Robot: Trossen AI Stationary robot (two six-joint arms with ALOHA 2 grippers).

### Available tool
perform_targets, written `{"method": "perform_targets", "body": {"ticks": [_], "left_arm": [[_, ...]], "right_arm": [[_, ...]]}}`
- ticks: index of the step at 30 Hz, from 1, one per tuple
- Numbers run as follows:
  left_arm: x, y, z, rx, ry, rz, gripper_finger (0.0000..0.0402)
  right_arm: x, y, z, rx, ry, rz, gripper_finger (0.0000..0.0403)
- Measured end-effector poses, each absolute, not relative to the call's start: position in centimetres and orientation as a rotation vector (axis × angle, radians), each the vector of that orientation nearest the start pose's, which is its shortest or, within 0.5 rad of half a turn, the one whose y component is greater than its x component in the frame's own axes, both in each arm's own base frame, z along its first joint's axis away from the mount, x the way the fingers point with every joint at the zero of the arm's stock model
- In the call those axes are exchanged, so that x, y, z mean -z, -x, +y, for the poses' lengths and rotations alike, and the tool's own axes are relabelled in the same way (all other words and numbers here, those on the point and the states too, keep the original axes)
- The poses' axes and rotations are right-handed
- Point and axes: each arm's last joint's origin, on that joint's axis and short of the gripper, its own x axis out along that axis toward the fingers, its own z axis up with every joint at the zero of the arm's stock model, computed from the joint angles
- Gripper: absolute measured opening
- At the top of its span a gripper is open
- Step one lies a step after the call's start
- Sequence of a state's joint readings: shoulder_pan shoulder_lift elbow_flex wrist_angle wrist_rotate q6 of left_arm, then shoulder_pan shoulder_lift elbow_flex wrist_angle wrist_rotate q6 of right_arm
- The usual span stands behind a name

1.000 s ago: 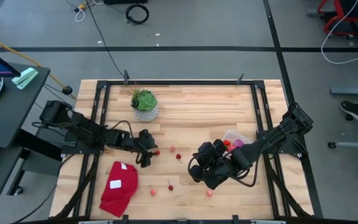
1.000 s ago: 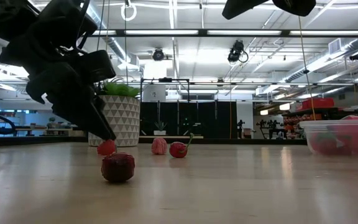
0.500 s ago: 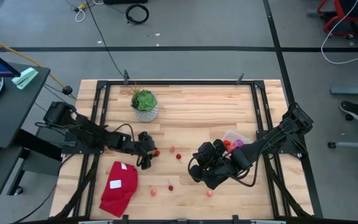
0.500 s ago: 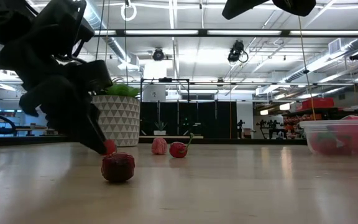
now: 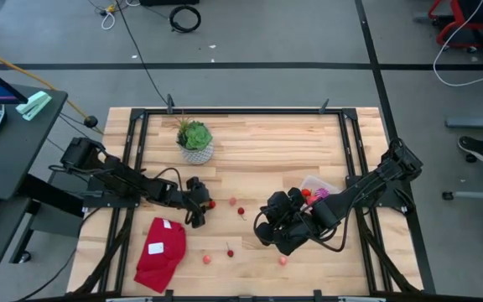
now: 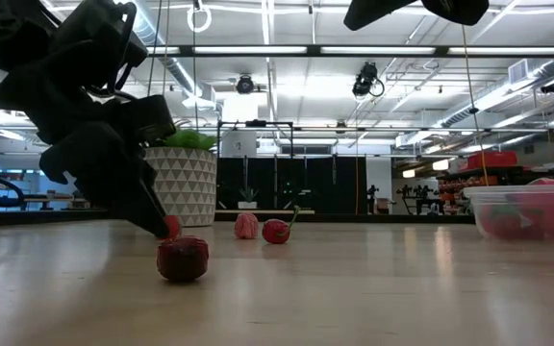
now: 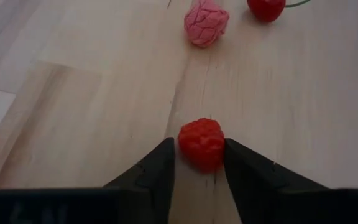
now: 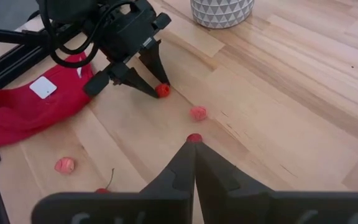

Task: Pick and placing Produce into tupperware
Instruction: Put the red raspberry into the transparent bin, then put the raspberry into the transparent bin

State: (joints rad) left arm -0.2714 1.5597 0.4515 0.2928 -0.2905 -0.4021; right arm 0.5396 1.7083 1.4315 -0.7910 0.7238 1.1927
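We are looking down on the wooden worktop (image 5: 258, 159), going from left to right. Near the front left corner a red cloth (image 5: 160, 252) with a white label is lying flat, and a pale pink piece (image 5: 207, 259) is sitting just beside it. Behind these a potted plant (image 5: 195, 140) is standing near the back edge. The left gripper (image 7: 197, 163) is reaching low over the boards, its jaws set on either side of a red raspberry (image 7: 201, 143) that is resting on the wood; they are touching or nearly touching the berry, and we cannot tell whether they are already gripping it. Just beyond it a pink berry (image 7: 206, 23) and a red cherry (image 7: 266, 7) with a green stem are lying apart from each other. Nearer the front a dark red cherry (image 6: 183, 259) is sitting alone. The right gripper (image 8: 195, 152) is hovering right of centre, its jaws clenched together on nothing. Beside that arm the tupperware (image 5: 317, 188) is sitting on the boards with red and pink produce inside.
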Motion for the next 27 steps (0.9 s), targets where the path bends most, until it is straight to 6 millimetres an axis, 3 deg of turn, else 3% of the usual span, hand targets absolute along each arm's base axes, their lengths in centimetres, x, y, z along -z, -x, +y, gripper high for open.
{"method": "perform_targets", "body": {"ticks": [7, 15, 21, 27], "left_arm": [[-10.6, -24.0, -5.8, -0.169, 0.160, 0.748, 0.0067], [-12.3, -25.3, -6.2, -0.111, 0.185, 0.536, 0.0049], [-13.2, -25.8, -6.3, -0.087, 0.194, 0.433, 0.0009], [-13.1, -25.8, -6.5, -0.029, 0.166, 0.464, 0.0029]], "right_arm": [[-27.7, -31.1, 16.5, 0.595, -0.491, 0.647, 0.0018], [-27.8, -30.7, 17.0, 0.419, -0.556, 0.844, 0.0018], [-28.1, -30.0, 18.0, 0.354, -0.665, 0.915, 0.0018], [-28.2, -28.9, 19.5, 0.306, -0.636, 0.932, 0.0018]]}}
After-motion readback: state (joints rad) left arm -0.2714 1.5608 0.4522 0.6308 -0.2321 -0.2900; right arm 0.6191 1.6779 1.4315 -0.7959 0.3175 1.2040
